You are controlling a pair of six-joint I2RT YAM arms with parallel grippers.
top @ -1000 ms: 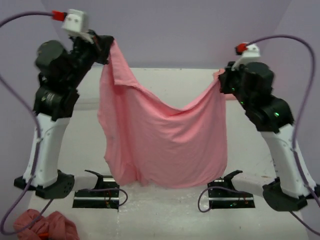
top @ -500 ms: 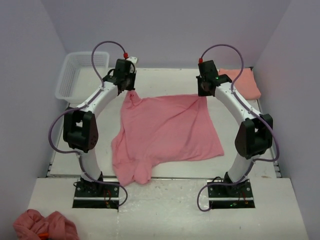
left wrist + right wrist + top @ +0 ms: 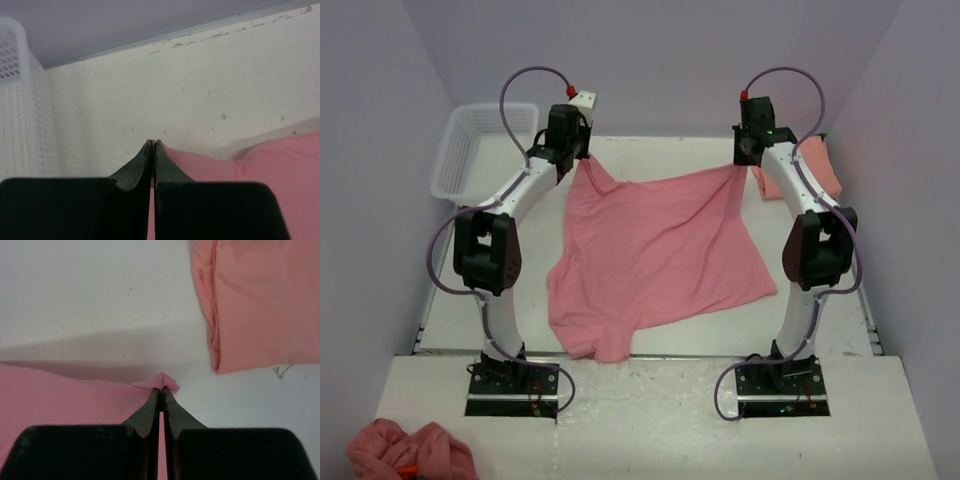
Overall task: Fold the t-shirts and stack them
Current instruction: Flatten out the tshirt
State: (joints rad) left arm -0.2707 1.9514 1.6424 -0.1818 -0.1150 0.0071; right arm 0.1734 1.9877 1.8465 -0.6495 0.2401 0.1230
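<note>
A rose-pink t-shirt [image 3: 655, 255] lies spread and wrinkled across the middle of the table, its far edge lifted between both grippers. My left gripper [image 3: 578, 162] is shut on its far left corner; the wrist view shows pink cloth [image 3: 240, 165] pinched between the shut fingertips [image 3: 153, 144]. My right gripper [image 3: 744, 166] is shut on the far right corner, a pink tuft [image 3: 167, 381] poking past the tips [image 3: 162, 389]. A folded salmon-orange t-shirt [image 3: 812, 165] lies at the far right, also in the right wrist view [image 3: 260, 300].
A white perforated basket [image 3: 470, 148] [image 3: 20, 115] stands at the far left, its wall near the left gripper. A crumpled pink-red cloth [image 3: 410, 452] lies at the near left corner. The back wall is close behind both grippers.
Both grippers, earlier holding the pink shirt high, have lowered and laid it on the table, then pulled its far edge farther back and wider apart, stretching it.
</note>
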